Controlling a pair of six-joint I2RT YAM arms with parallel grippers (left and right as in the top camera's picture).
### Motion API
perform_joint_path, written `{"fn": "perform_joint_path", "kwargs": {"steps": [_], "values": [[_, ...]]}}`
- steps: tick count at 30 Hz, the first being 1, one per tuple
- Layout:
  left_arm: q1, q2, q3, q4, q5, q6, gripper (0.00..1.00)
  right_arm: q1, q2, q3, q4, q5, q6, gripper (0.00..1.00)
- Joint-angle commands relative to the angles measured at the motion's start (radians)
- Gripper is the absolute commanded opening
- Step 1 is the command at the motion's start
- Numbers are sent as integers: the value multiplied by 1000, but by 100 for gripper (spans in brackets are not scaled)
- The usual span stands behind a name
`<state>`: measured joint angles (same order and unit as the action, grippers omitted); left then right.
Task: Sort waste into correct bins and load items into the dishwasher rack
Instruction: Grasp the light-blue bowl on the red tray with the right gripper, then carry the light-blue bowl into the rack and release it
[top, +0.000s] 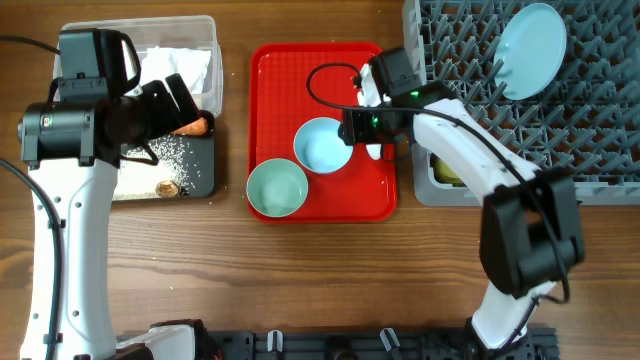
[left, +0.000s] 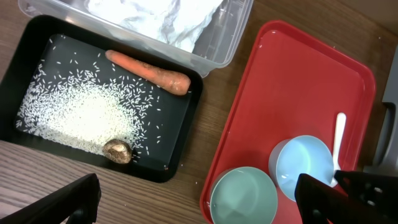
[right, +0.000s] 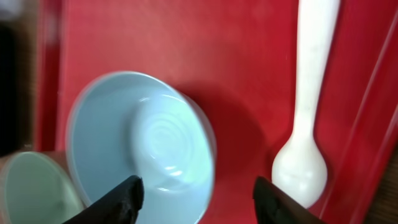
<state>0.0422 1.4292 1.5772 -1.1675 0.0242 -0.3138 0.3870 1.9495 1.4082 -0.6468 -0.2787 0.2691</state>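
spoon (right: 314, 74) beside blue bowl (right: 155, 143), on red tray (right: 186, 37)

a flat red plastic tray (top: 270, 120) is seen against a brown, grained wooden table (top: 330, 290). a round bowl (top: 322, 146) is coloured pale blue, another round bowl (top: 277, 188) mint-green, and a plastic spoon (right: 308, 112) white. a shallow black rectangular tub (left: 171, 134) is speckled with white rice grains (left: 81, 115). an orange carrot (left: 149, 73), a small brown food lump (left: 117, 150), crumpled white napkins (left: 161, 18), a clear plastic tub (left: 217, 46), a pale blue round plate (top: 530, 50) and a grey pegged plastic rack (top: 600, 120) are shown.
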Motion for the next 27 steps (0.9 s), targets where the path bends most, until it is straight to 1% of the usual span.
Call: {"fn": "perform_joint_path", "kwargs": {"steps": [1,4,6,7,8,11,12,18,20,22,23,24,25,26,27], "values": [[1,-7,0,0,1,-12,100,8,69,-10,6,8,3,52],[1,-7,0,0,1,-12,100,8,89,-10,5,8,3,46],[1,-7,0,0,1,-12,100,8,89,-10,6,9,3,37],[1,-7,0,0,1,-12,100,8,88,-10,8,9,3,28],[1,-7,0,0,1,-12,100,8,87,-10,10,8,3,20],[1,-7,0,0,1,-12,100,6,85,-6,19,9,3,6],[1,-7,0,0,1,-12,100,4,83,-2,21,9,-1,4],[1,-7,0,0,1,-12,100,-41,0,98,-6,47,-60,5],[1,-7,0,0,1,-12,100,-61,-51,136,-5,136,-61,4],[1,-7,0,0,1,-12,100,-80,-106,163,16,293,-68,4],[1,-7,0,0,1,-12,100,-86,-131,168,40,380,-96,4],[1,-7,0,0,1,-12,100,-92,-153,168,77,471,-143,4],[1,-7,0,0,1,-12,100,-99,-172,168,133,583,-228,4],[1,-7,0,0,1,-12,100,-103,-178,168,172,640,-298,4],[1,-7,0,0,1,-12,100,-111,-180,168,239,710,-444,4]]}}
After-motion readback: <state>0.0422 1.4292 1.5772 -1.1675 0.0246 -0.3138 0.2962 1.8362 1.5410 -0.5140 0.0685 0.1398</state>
